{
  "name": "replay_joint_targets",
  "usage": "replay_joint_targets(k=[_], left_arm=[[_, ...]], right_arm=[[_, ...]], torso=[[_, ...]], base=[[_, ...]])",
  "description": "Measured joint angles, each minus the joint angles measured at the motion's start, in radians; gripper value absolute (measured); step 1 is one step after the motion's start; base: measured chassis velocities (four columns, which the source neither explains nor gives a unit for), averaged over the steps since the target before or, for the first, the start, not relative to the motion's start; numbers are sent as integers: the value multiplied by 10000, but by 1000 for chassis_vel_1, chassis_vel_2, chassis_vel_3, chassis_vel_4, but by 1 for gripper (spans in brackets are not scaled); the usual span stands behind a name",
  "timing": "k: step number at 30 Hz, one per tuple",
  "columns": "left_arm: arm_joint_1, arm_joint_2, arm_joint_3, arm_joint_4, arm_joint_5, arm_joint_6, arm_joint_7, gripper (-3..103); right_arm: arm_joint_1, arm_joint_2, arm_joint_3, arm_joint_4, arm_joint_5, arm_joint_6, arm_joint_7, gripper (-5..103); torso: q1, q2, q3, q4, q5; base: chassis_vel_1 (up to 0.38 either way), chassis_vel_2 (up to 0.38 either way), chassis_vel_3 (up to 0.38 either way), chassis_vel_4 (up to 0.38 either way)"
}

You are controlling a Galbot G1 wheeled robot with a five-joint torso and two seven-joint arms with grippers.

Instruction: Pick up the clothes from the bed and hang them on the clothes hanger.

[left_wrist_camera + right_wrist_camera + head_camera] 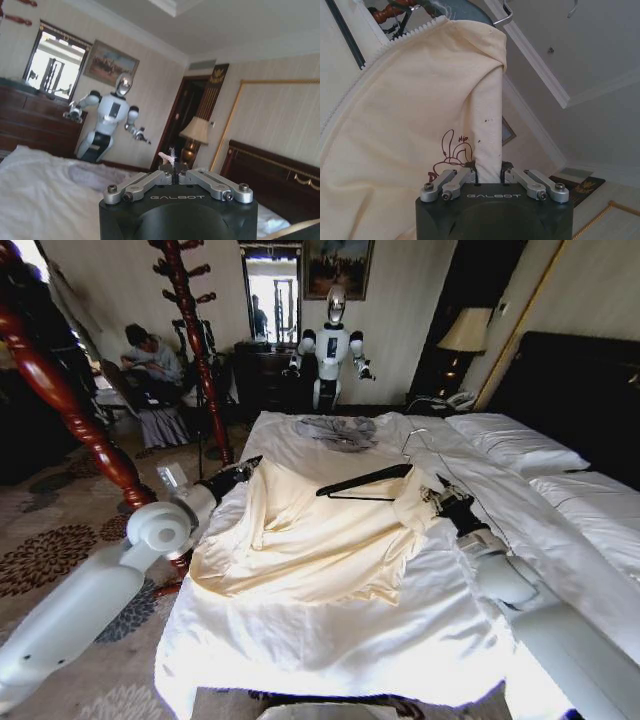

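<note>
The clothes [310, 535], a pale cream-yellow garment, lie spread across the middle of the bed [330, 650]. On the garment's upper part rests the black clothes hanger [366, 482], its wire hook pointing toward the pillows. My right gripper [437, 498] is at the garment's right corner. In the right wrist view this gripper [488, 175] is shut on a fold of the clothes [420, 105], with a zipper edge and the hanger's silvery hook [503, 17] above. My left gripper [246, 468] sits by the garment's upper left edge; in the left wrist view it [173, 173] is shut on a small bit of the garment's edge.
A small grey garment [340, 430] lies near the far end of the bed. White pillows [512, 445] and a dark headboard [585, 390] are on the right. A reddish-brown coat stand [198, 350] rises left of the bed. Another robot [331, 348] stands by a dresser.
</note>
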Motion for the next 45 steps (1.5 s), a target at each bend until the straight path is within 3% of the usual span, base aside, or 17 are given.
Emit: replay_joint_targets(k=[5,9,15,18,21,28,36,45], left_arm=[[-1533,301,227,-12,-727,183,-338,1],[-1822,452,527,-102,-806,391,-537,1],[-1747,453,754,-547,-927,718,-1121,1],[-1202,581,712,-1125,-902,838,-1404,1],[-874,675,625,-1391,-867,868,-1509,1],[-836,733,676,-1580,-865,986,-1655,1],[-861,735,848,-1516,-776,1188,-1698,1],[-946,217,1717,-1622,-344,1349,-2010,1]], right_arm=[[382,-419,-84,423,529,-340,43,19],[39,-387,-225,585,501,-468,40,19],[85,91,-876,553,-32,-528,-9,19],[638,505,-1810,206,-560,-493,-70,19],[943,755,-2275,-8,-799,-447,-109,19],[1400,1247,-3254,-383,-1378,-325,-216,19],[1633,1392,-3635,-312,-1221,-495,-227,19],[2421,1762,-4876,-958,-1804,-903,-189,19]], torso=[[0,1,-1,-1,4],[0,0,0,-2,3],[-1,0,0,-2,4],[-1,0,0,0,3],[0,0,-1,7,2],[-1,0,-1,-3,2],[0,1,-1,-2,2],[0,0,0,0,2]], base=[[0,0,0,0],[0,0,0,0],[0,0,0,0],[0,0,0,0],[0,0,0,0],[0,0,0,0],[0,0,0,0],[0,0,0,0]])
